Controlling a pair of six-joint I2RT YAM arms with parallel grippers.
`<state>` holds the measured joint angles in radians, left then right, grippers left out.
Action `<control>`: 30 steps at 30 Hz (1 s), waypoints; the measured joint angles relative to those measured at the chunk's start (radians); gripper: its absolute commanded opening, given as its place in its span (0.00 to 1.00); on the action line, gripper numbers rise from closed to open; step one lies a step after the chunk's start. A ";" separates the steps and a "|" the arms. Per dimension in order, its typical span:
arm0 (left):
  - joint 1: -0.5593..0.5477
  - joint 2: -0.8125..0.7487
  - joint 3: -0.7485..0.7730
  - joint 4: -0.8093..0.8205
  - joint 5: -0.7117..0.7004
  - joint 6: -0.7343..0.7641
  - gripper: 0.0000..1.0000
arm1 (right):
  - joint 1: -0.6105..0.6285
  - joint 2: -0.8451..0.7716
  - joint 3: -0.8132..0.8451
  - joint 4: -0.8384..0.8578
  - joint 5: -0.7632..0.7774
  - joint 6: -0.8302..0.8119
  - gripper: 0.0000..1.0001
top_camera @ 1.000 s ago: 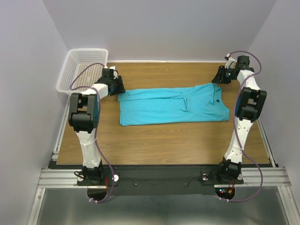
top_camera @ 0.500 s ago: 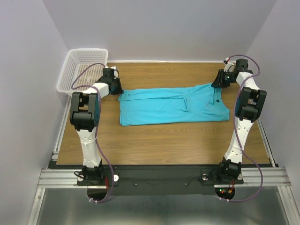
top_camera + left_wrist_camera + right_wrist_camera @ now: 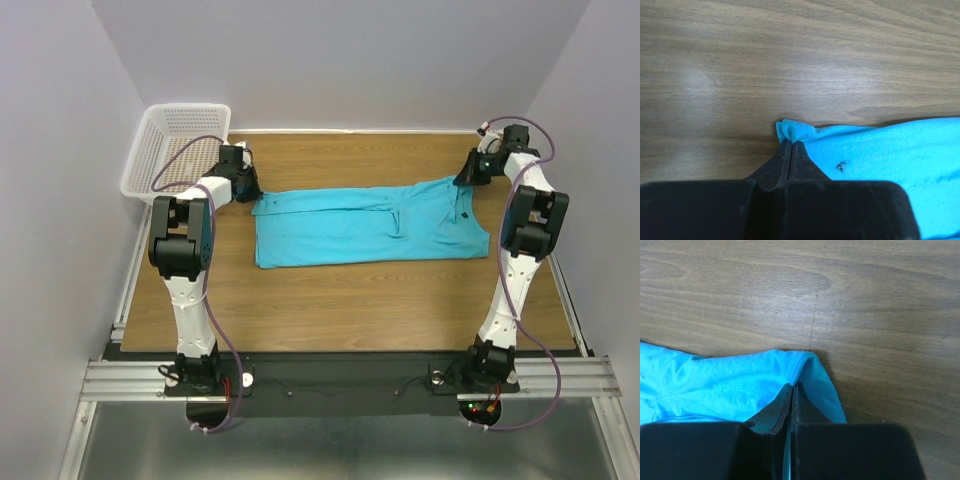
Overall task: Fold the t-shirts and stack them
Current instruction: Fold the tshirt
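Note:
One turquoise t-shirt (image 3: pixel 370 225) lies folded into a long band across the middle of the wooden table. My left gripper (image 3: pixel 256 196) is shut on the shirt's far left corner (image 3: pixel 795 132), which bunches up just past the fingertips. A small dark mark (image 3: pixel 841 166) shows on the cloth beside that grip. My right gripper (image 3: pixel 466 178) is shut on the shirt's far right corner, pinching a hemmed edge (image 3: pixel 802 367) between its black fingers (image 3: pixel 772 415). Both grips sit low at the table surface.
A white mesh basket (image 3: pixel 178 145) stands at the back left corner, just behind the left arm. Walls close in the table on the left, back and right. Bare wood (image 3: pixel 350 300) stretches in front of the shirt.
Both grippers have closed onto the shirt's far corners. The right gripper has shifted slightly. The shirt has not moved.

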<state>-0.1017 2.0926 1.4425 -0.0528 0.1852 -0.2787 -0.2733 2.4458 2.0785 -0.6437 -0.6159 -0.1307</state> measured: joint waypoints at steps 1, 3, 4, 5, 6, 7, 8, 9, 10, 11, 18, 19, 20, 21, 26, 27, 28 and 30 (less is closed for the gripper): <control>0.001 0.000 0.000 0.000 -0.001 -0.002 0.00 | 0.000 -0.003 0.000 0.000 0.003 0.000 0.01; 0.005 0.000 0.000 0.000 -0.003 -0.007 0.00 | -0.001 -0.013 0.000 0.000 0.008 0.000 0.01; 0.008 0.000 0.000 0.001 -0.003 -0.009 0.00 | -0.002 -0.020 0.000 0.000 0.012 0.000 0.01; 0.010 0.000 0.000 0.001 -0.003 -0.011 0.00 | -0.003 -0.026 0.000 0.000 0.015 0.000 0.01; 0.012 0.000 0.000 0.001 -0.003 -0.013 0.00 | -0.005 -0.031 0.000 0.000 0.016 0.000 0.00; 0.014 0.000 0.000 0.002 -0.004 -0.015 0.00 | -0.007 -0.036 0.000 0.000 0.016 0.000 0.01; 0.016 0.000 0.000 0.002 -0.005 -0.017 0.00 | -0.009 -0.043 -0.005 0.002 0.018 0.000 0.01; 0.018 0.000 -0.001 0.003 -0.005 -0.019 0.00 | -0.011 -0.051 -0.016 0.005 0.018 0.000 0.01; 0.019 0.000 -0.002 0.004 -0.005 -0.021 0.00 | -0.013 -0.057 -0.026 0.005 0.019 0.000 0.01; 0.020 0.000 -0.003 0.005 -0.005 -0.023 0.00 | -0.016 -0.063 -0.038 0.005 0.022 0.000 0.01; 0.020 0.000 -0.005 0.011 -0.006 -0.029 0.00 | -0.024 -0.070 -0.084 0.002 0.043 -0.001 0.00; 0.020 0.000 -0.005 0.011 -0.005 -0.031 0.00 | -0.024 -0.070 -0.084 0.003 0.046 -0.001 0.01; 0.021 0.000 -0.005 0.011 -0.005 -0.031 0.00 | -0.024 -0.070 -0.084 0.005 0.048 0.000 0.01; 0.021 0.000 -0.005 0.011 -0.005 -0.033 0.00 | -0.024 -0.070 -0.082 0.005 0.048 0.000 0.01; 0.021 0.000 -0.005 0.011 -0.005 -0.038 0.00 | -0.024 -0.060 -0.031 0.000 0.045 0.005 0.01; 0.021 0.000 -0.005 0.011 -0.005 -0.040 0.00 | -0.024 -0.057 -0.016 0.001 0.043 0.008 0.01; 0.021 0.000 -0.005 0.011 -0.004 -0.041 0.00 | -0.024 -0.055 0.000 0.001 0.042 0.011 0.02; 0.021 0.000 -0.005 0.011 -0.003 -0.044 0.00 | -0.024 -0.050 0.026 0.001 0.040 0.017 0.03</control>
<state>-0.0811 2.0926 1.4376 -0.0422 0.1825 -0.3229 -0.2970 2.3962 2.1040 -0.6426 -0.5762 -0.1135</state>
